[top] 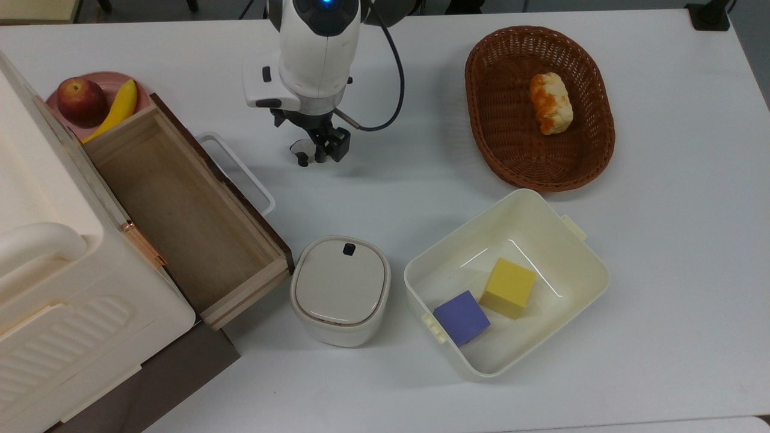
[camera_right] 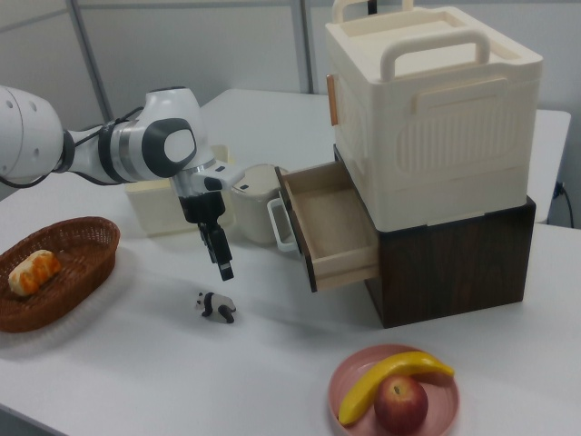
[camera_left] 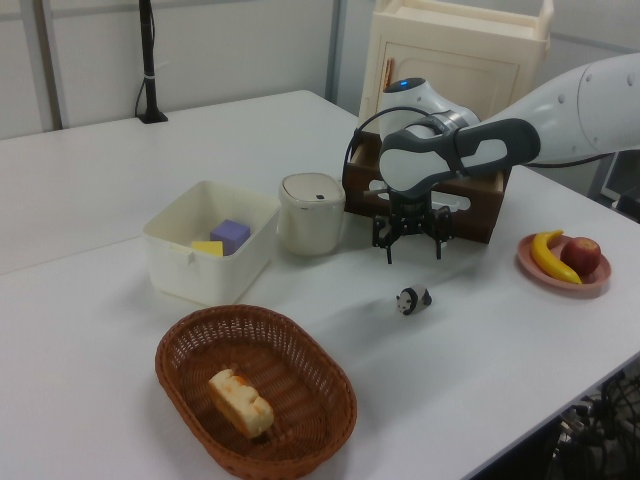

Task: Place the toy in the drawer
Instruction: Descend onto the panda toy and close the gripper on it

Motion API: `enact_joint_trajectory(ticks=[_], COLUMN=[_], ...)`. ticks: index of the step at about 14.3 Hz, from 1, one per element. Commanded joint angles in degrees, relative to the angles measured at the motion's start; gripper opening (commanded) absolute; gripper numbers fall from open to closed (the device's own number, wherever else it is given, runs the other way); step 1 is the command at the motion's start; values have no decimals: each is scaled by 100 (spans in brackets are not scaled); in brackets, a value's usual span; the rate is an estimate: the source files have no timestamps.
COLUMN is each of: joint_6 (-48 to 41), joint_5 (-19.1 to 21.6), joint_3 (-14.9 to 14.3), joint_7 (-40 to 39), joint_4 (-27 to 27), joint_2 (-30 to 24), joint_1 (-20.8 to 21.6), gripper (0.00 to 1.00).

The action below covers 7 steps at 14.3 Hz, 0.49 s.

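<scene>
The toy (camera_left: 411,299) is seen at centre under the spread-fingered gripper (camera_left: 413,250); the drawer (camera_right: 332,224) is unblocked.

A white table (top: 662,270) stands before pale wall panels (camera_left: 230,50).
</scene>
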Motion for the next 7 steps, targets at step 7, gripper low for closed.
enact_joint_trajectory(ticks=[7], joint_6=[188], joint_5=[105], joint_3=[-207], joint_7=[2899], joint_4=[-937], joint_2=[-224], joint_1=[-36], gripper=[100])
